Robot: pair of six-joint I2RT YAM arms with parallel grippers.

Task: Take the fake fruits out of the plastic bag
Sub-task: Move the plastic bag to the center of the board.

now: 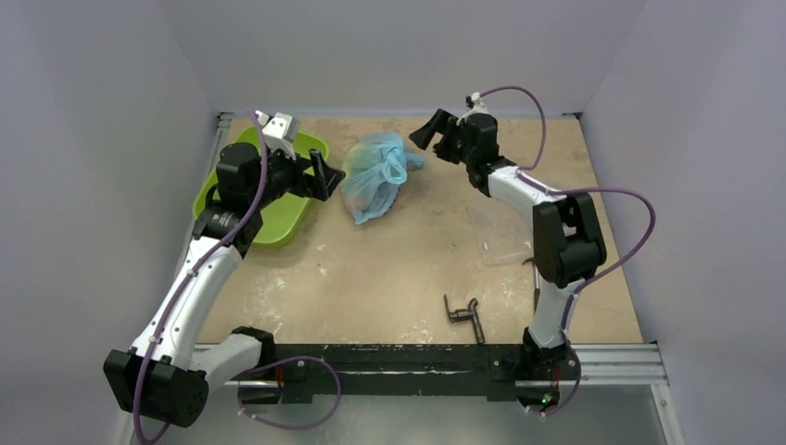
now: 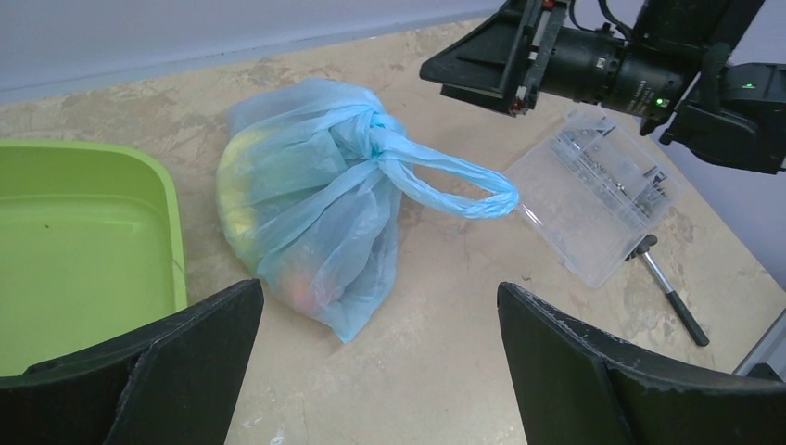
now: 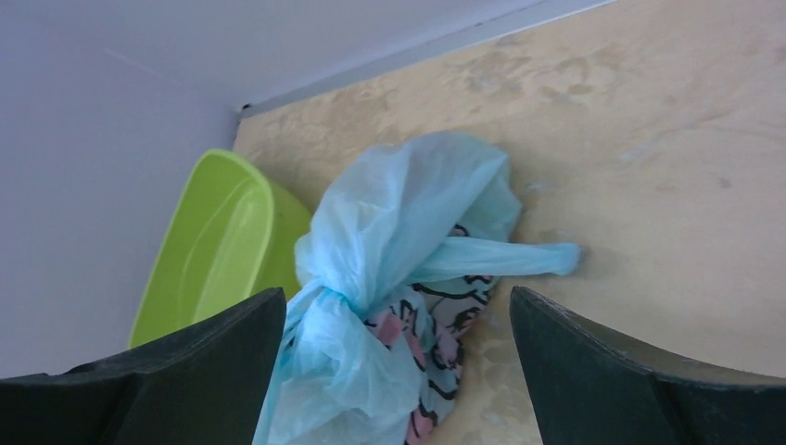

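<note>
The light-blue plastic bag (image 1: 375, 176) lies knotted at the back middle of the table. It also shows in the left wrist view (image 2: 320, 209) and in the right wrist view (image 3: 399, 278), with pink and black prints. The fake fruits are inside it, seen only as yellow-green (image 2: 243, 181) and orange (image 2: 297, 283) shapes through the plastic. My left gripper (image 1: 326, 174) is open and empty just left of the bag. My right gripper (image 1: 428, 132) is open and empty just right of the bag, above the table.
A lime-green tray (image 1: 269, 199) stands at the back left, under my left arm. A clear plastic parts box (image 1: 500, 236) lies at the right, and it shows in the left wrist view (image 2: 593, 209). A black tool (image 1: 465, 317) lies near the front edge.
</note>
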